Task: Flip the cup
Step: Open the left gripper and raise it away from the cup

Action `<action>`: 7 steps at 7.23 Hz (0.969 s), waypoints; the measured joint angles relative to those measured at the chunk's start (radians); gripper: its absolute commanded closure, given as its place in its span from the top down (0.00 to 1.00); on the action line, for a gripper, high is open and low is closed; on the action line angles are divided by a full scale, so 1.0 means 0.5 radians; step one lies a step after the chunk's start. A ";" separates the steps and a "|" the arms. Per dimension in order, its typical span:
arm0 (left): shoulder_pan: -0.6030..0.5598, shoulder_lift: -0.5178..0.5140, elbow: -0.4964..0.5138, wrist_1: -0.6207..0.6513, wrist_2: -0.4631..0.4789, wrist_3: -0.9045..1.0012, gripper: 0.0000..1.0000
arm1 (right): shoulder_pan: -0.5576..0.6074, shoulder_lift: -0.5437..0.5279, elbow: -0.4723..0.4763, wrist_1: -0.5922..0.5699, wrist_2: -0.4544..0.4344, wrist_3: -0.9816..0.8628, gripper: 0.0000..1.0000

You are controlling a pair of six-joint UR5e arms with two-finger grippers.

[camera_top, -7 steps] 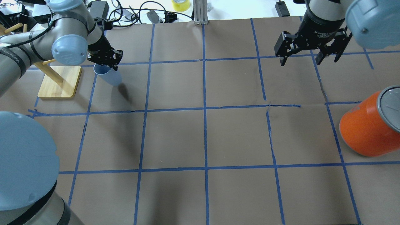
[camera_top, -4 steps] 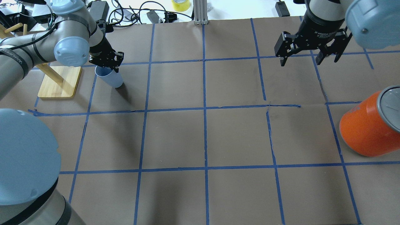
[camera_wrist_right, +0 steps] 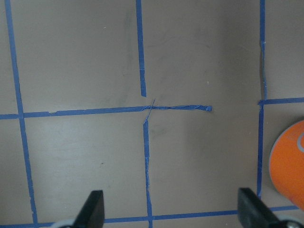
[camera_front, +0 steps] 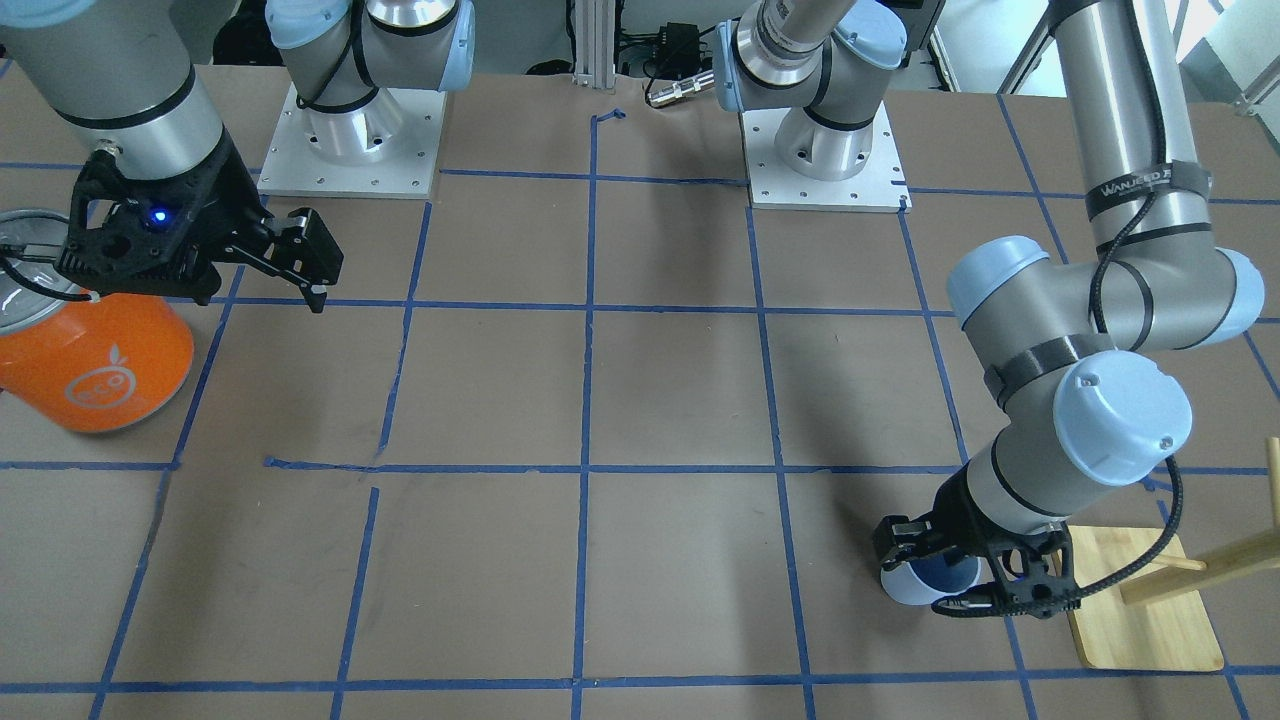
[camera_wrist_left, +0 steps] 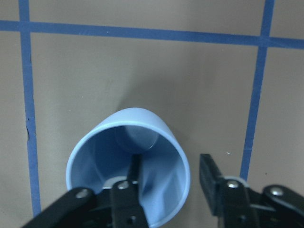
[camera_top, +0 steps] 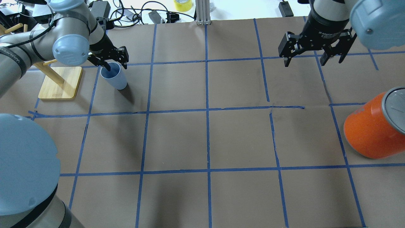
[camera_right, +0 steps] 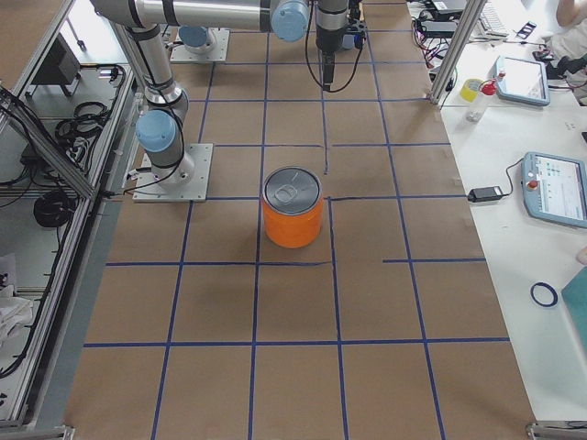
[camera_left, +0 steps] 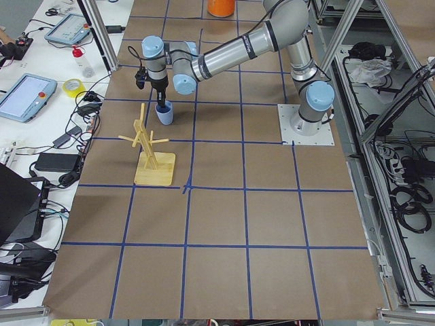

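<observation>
The small pale lavender-blue plastic cup [camera_top: 114,77] stands mouth up on the brown paper worktop [camera_top: 205,142] with its blue tape grid. It is at the far left, near the light wooden peg rack [camera_top: 60,82] but apart from it.

The left claw [camera_top: 117,63] is spread and straddles the rim: one finger hangs inside the cup, the other outside, and neither presses the wall in the wrist view. The right claw [camera_top: 311,58] is spread wide and empty, well apart over the far right of the worktop.

The main risk is that inner finger. If the arm draws off sideways or lifts on a slant, the finger is likely to hook the thin wall. The cup looks light and tapers to a narrow base, so it would probably tip and roll. That could take it against the rack or off its spot, undoing the upright pose. A straight upward exit looks safest. Pressing the fingers together again would drag the cup along.

The large orange can with a grey metal lid [camera_top: 370,133] stands far off and poses no hazard here.

Count: one cup, one orange can, one wooden rack, two claws.
</observation>
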 measured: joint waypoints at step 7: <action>-0.056 0.621 0.085 -0.841 -0.094 -0.030 1.00 | 0.000 -0.002 0.001 0.000 0.014 -0.002 1.00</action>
